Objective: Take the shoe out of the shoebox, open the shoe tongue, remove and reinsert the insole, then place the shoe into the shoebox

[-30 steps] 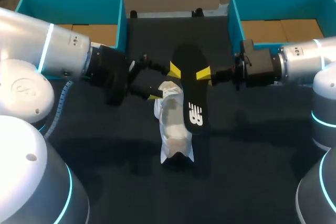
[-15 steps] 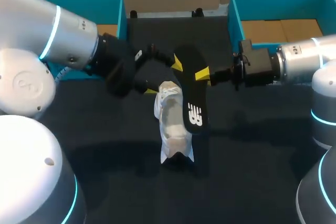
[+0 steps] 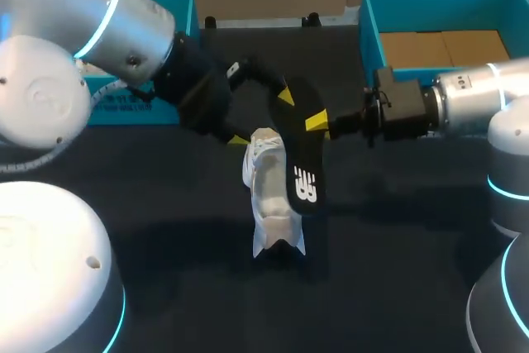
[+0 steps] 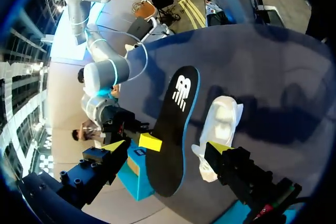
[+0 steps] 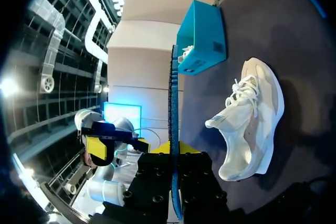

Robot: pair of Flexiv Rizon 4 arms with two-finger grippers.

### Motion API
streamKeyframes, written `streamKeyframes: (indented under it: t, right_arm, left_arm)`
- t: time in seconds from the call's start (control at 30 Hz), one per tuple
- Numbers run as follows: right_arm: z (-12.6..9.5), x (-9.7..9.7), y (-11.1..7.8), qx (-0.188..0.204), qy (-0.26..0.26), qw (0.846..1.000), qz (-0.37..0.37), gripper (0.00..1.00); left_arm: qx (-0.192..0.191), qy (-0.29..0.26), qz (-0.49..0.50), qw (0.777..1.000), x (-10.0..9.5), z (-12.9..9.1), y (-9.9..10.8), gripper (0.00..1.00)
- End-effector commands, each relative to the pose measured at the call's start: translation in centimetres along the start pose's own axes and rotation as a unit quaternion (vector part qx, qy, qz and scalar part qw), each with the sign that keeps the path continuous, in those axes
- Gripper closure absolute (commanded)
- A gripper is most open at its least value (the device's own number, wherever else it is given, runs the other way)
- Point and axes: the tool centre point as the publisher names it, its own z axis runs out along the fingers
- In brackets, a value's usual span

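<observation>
A white shoe (image 3: 269, 196) lies on the dark table, sole side down, its laces towards the far side. A black insole (image 3: 299, 155) is held flat above it. My right gripper (image 3: 318, 121) is shut on the insole's long edge. In the right wrist view the insole (image 5: 172, 103) runs edge-on out from that gripper (image 5: 173, 149), with the shoe (image 5: 252, 119) beside it. My left gripper (image 3: 261, 118) stands open, one fingertip (image 3: 285, 97) over the insole's far end, the other by the shoe's toe. In the left wrist view the insole (image 4: 170, 129) lies between the wide fingers of the left gripper (image 4: 165, 148).
Two teal shoeboxes stand at the table's far side, one at the left (image 3: 183, 14) behind my left arm, one at the right (image 3: 368, 14) with a brown cardboard floor. The same left box (image 5: 202, 35) shows beyond the shoe in the right wrist view.
My left arm has swung up and to the right, bringing its open fingers closer around the insole's far end. The right gripper and the insole shifted slightly left. The shoe stayed put.
</observation>
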Motion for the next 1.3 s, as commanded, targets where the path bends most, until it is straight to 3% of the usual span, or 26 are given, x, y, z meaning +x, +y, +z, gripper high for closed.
streamKeyframes:
  t: [0.03, 0.3, 0.63, 1.3]
  right_arm:
    - [0.4, -0.2, -0.1, -0.002, -0.001, 1.0, 0.001, 1.0]
    - [0.7, -0.4, -0.1, -0.002, 0.0, 1.0, 0.002, 1.0]
    - [1.0, -0.8, 0.1, 0.001, 0.002, 1.0, 0.003, 1.0]
    - [0.8, -0.5, 0.8, 0.004, -0.003, 1.0, -0.004, 1.0]
  left_arm:
    - [-0.003, 0.12, -0.002, 0.993, -1.1, 0.4, 0.6, 0.0]
    - [-0.024, 0.177, 0.021, 0.984, -1.9, 0.7, 1.1, 0.0]
    - [-0.018, 0.245, 0.05, 0.968, -1.9, 1.5, 1.1, 0.0]
    - [-0.013, 0.277, 0.065, 0.959, -2.0, 2.1, 1.0, 0.0]
